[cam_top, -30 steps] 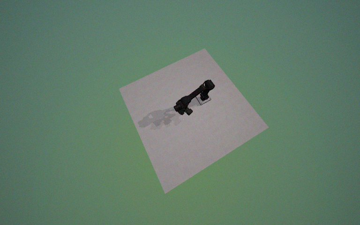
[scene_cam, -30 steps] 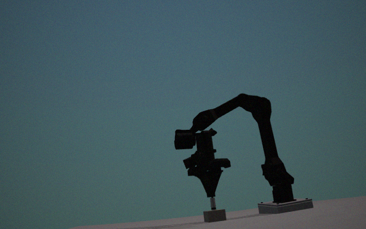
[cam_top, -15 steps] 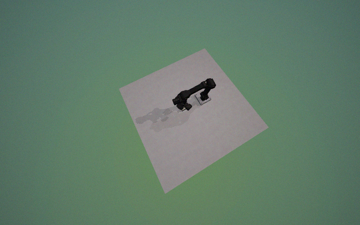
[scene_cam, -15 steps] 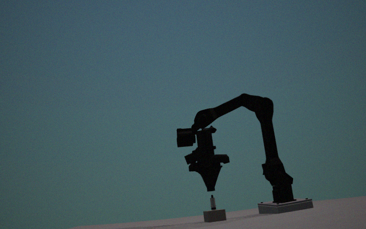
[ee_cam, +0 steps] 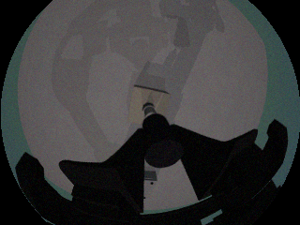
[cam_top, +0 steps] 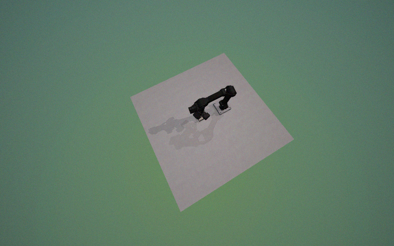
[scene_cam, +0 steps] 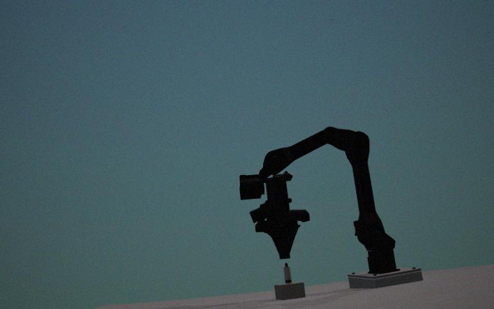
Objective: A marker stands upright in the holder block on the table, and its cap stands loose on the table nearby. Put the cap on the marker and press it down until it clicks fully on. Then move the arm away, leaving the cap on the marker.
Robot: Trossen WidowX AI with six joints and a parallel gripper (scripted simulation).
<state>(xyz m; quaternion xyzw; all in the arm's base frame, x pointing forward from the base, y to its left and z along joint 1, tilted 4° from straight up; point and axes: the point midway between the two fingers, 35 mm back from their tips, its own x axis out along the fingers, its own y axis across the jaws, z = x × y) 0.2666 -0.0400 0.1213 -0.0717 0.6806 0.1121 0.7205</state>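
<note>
The holder block (cam_top: 200,119) (scene_cam: 289,291) (ee_cam: 136,107) is a pale block on the table. The marker (scene_cam: 287,273) (ee_cam: 149,111) stands upright in it, with a light body and a dark tip pointing up; its tip is bare. My gripper (scene_cam: 284,256) (ee_cam: 157,130) points down and is shut on the cap (ee_cam: 163,154), which shows dark between the fingers in the wrist view. In the exterior view the fingertips are just above the marker's tip, with a small gap, and the cap cannot be told from the dark fingers. In the top view the arm hides the marker.
The arm's base plate (cam_top: 218,109) (scene_cam: 386,279) stands on the table (cam_top: 232,154), behind the holder on the arm's side. The arm arches from it to above the holder. Shadows of the arm fall across the table.
</note>
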